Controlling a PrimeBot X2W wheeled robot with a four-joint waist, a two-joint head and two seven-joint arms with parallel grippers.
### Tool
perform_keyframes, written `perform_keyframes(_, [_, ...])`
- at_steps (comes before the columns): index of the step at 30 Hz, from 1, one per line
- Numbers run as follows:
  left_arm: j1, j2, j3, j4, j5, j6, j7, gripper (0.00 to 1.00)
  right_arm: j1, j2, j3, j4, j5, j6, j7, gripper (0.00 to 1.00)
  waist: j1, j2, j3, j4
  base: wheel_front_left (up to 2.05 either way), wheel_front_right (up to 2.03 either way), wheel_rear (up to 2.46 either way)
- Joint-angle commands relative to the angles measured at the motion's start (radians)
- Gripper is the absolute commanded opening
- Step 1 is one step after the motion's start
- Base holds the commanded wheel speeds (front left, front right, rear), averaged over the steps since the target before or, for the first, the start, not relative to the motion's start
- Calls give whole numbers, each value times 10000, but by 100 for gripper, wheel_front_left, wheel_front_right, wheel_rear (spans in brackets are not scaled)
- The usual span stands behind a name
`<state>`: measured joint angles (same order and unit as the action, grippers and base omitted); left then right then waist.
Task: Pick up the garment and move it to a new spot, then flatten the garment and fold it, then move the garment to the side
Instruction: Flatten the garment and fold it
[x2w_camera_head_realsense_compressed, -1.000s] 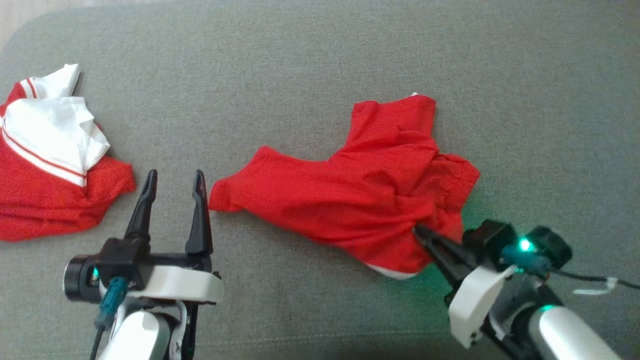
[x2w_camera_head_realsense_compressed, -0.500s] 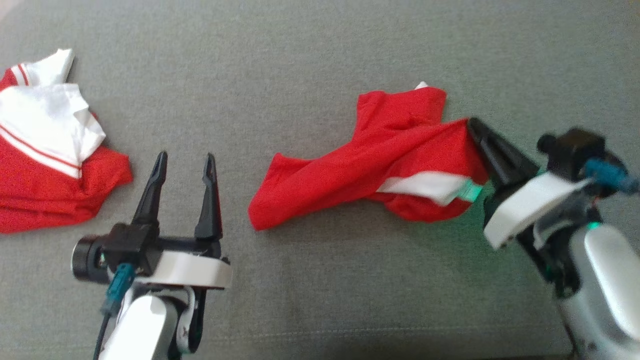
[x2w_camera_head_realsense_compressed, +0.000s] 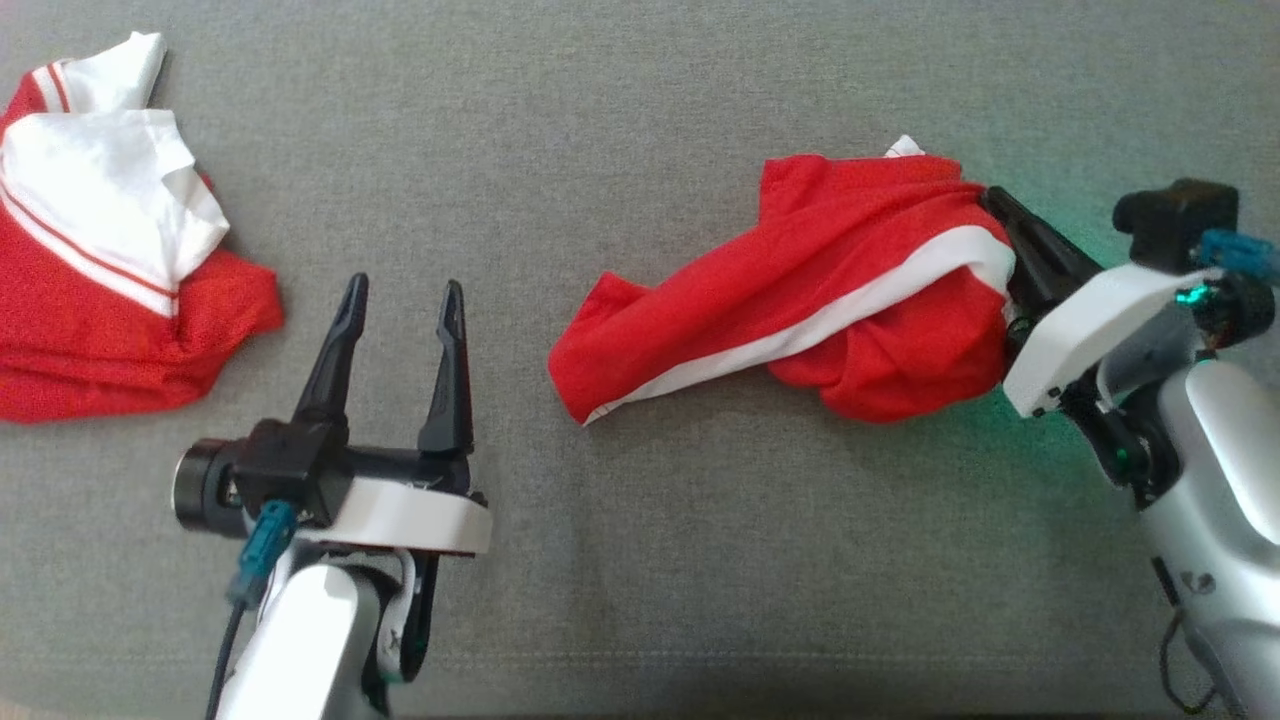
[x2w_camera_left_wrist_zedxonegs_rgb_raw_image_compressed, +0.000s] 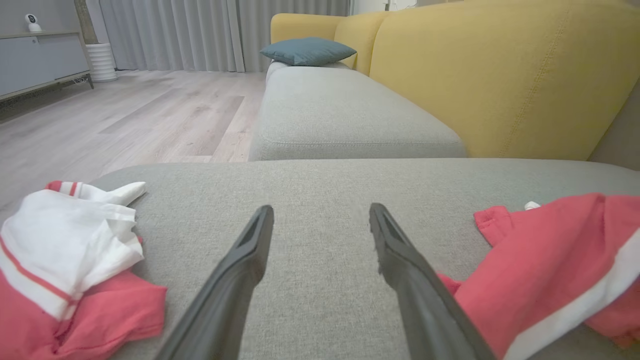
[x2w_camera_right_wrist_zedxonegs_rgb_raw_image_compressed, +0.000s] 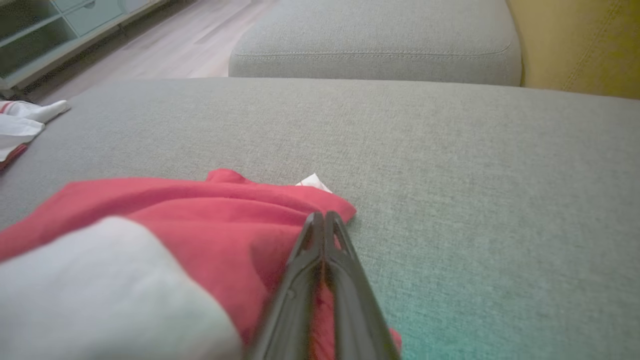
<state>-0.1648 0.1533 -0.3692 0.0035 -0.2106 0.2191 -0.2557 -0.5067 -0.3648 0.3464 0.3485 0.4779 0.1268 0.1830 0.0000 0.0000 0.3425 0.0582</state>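
The red garment (x2w_camera_head_realsense_compressed: 830, 270) with a white band lies bunched on the grey sofa seat (x2w_camera_head_realsense_compressed: 640, 120), right of centre. My right gripper (x2w_camera_head_realsense_compressed: 992, 197) is shut on its right edge and the cloth lies on the seat to the left. In the right wrist view the shut fingers (x2w_camera_right_wrist_zedxonegs_rgb_raw_image_compressed: 345, 280) pinch the red garment (x2w_camera_right_wrist_zedxonegs_rgb_raw_image_compressed: 200, 220). My left gripper (x2w_camera_head_realsense_compressed: 403, 290) stands open with nothing in it, left of the garment's low corner. In the left wrist view the gripper (x2w_camera_left_wrist_zedxonegs_rgb_raw_image_compressed: 320, 210) hovers over bare seat, with the garment (x2w_camera_left_wrist_zedxonegs_rgb_raw_image_compressed: 550, 260) to its right.
A second red and white garment (x2w_camera_head_realsense_compressed: 100, 270) lies crumpled at the seat's far left (x2w_camera_left_wrist_zedxonegs_rgb_raw_image_compressed: 65, 250). Beyond are another grey seat cushion (x2w_camera_left_wrist_zedxonegs_rgb_raw_image_compressed: 345, 115), a yellow sofa back (x2w_camera_left_wrist_zedxonegs_rgb_raw_image_compressed: 500, 75), a teal pillow (x2w_camera_left_wrist_zedxonegs_rgb_raw_image_compressed: 307, 50) and wooden floor (x2w_camera_left_wrist_zedxonegs_rgb_raw_image_compressed: 125, 120).
My right gripper, shut on the garment, has carried its edge toward the far right, turning the cloth over so the white band shows. The head camera has shifted. The left gripper stays open.
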Motion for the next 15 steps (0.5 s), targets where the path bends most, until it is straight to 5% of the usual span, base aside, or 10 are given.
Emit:
perform_keyframes(1, [-370, 49, 443, -287, 114, -16, -61, 100, -92, -187, 137, -160, 196, 39, -300, 100, 0, 0, -14, -31, 0, 0, 0])
perform_keyframes(7, [-253, 32, 610, -139, 185, -105, -61, 100, 362, -81, -171, -213, 319, 39, -1715, 100, 0, 0, -310, -323, 0, 0, 0])
perform_keyframes(15, [26, 115, 790, -121, 240, -166, -61, 100, 1828, 256, -1410, -1853, -734, 39, -2679, 100, 0, 0, -783, -675, 0, 0, 0])
